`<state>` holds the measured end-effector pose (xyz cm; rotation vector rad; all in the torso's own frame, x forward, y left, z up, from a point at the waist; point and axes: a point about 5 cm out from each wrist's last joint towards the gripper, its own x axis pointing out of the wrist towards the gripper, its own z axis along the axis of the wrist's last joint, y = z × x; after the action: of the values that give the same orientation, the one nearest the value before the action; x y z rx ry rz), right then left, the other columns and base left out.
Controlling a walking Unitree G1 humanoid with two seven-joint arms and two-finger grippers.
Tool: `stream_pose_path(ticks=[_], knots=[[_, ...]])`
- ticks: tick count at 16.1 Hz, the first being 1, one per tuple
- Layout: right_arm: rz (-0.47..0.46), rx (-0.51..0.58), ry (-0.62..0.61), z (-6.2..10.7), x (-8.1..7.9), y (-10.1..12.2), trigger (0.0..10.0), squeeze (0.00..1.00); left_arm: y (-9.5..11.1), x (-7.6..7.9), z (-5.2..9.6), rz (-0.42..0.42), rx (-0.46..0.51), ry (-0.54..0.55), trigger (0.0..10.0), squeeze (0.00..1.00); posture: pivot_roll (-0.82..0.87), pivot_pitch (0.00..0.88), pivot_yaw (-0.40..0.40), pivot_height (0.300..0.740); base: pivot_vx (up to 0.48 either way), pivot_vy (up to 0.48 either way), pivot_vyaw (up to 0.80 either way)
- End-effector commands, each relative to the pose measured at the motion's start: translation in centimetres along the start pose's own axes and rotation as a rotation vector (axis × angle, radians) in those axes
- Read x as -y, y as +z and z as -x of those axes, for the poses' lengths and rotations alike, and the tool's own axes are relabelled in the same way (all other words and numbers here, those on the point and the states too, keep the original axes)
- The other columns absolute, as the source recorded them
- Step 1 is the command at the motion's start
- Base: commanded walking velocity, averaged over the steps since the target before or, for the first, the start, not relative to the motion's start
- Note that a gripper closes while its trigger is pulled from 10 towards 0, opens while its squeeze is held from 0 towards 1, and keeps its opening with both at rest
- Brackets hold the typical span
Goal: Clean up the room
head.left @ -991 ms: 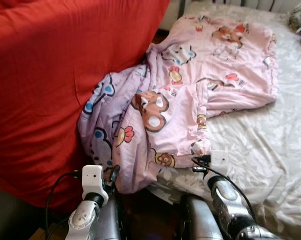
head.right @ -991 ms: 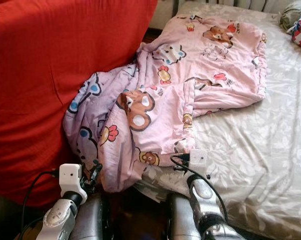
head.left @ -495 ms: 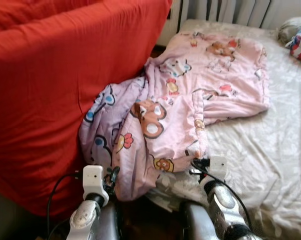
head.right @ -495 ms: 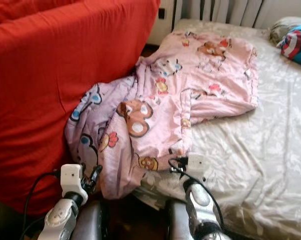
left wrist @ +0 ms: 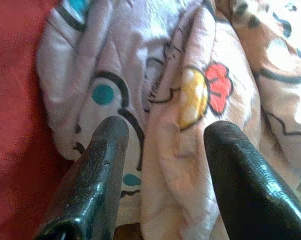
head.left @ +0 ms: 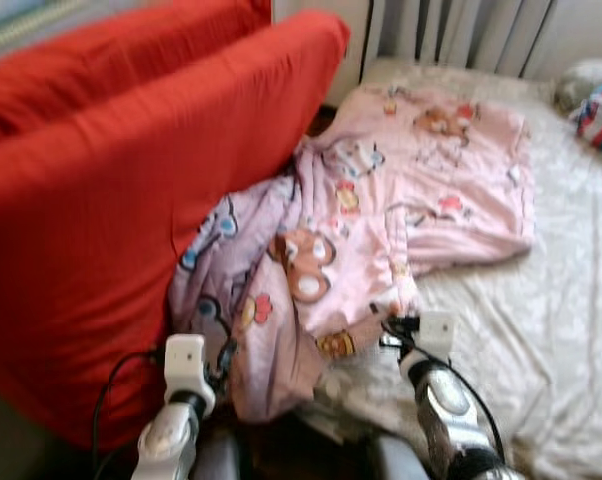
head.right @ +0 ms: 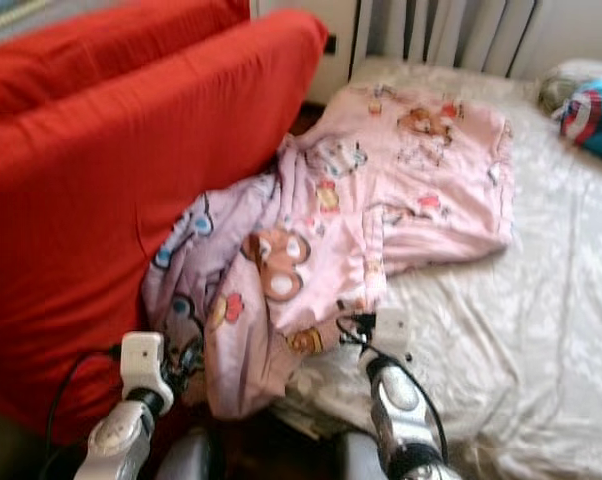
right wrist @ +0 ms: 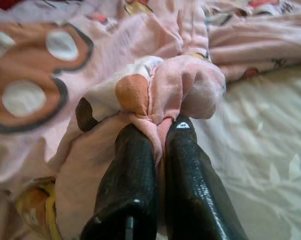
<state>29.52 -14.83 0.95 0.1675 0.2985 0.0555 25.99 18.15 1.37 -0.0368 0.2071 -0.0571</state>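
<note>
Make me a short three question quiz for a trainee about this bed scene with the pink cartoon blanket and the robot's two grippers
1. True or false: the right gripper is shut on a fold of the pink blanket.
2. How do the fingers of the left gripper stand? A) open, with blanket between them B) shut on the red cover C) shut on a pillow
3. Fill in: the blanket's lower end hangs off the bed against the ____ cover.

Key
1. True: its two black fingers pinch a bunched fold.
2. A
3. red
</note>
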Motion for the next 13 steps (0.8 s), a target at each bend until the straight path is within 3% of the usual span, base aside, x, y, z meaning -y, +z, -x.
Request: stream_pose_path(ticks=[1, 5, 9, 11, 13], knots=[[0.007, 0.012, 0.004, 0.0, -0.1, 0.1, 10.0, 0.0, -0.6, -0.4, 0.1, -0.006, -0.031, 0.014, 10.0, 0.0, -0.06, 0.075, -0.018, 0.707, 0.0, 0.0, 0.0], [0.004, 0.017, -0.004, 0.0, 0.0, 0.3, 10.0, 0.0, -2.9, -2.0, 0.7, -0.021, -0.177, 0.057, 10.0, 0.0, -0.06, 0.087, -0.017, 0.737, 0.0, 0.0, 0.0], [-0.001, 0.027, -0.018, -0.1, 0.2, 0.5, 10.0, 0.0, -4.5, -3.4, 1.2, -0.011, -0.308, 0.112, 10.0, 0.0, -0.06, 0.085, -0.008, 0.74, 0.0, 0.0, 0.0], [-0.017, 0.06, -0.022, -0.1, 0.3, 0.9, 10.0, 0.0, -5.6, -4.1, 1.9, -0.029, -0.379, 0.141, 10.0, 0.0, -0.06, 0.084, -0.006, 0.74, 0.0, 0.0, 0.0], [-0.017, 0.054, -0.025, -0.2, 0.3, 0.9, 10.0, 0.0, -6.5, -5.1, 2.8, 0.006, -0.436, 0.213, 10.0, 0.0, -0.05, 0.082, -0.007, 0.74, 0.0, 0.0, 0.0]])
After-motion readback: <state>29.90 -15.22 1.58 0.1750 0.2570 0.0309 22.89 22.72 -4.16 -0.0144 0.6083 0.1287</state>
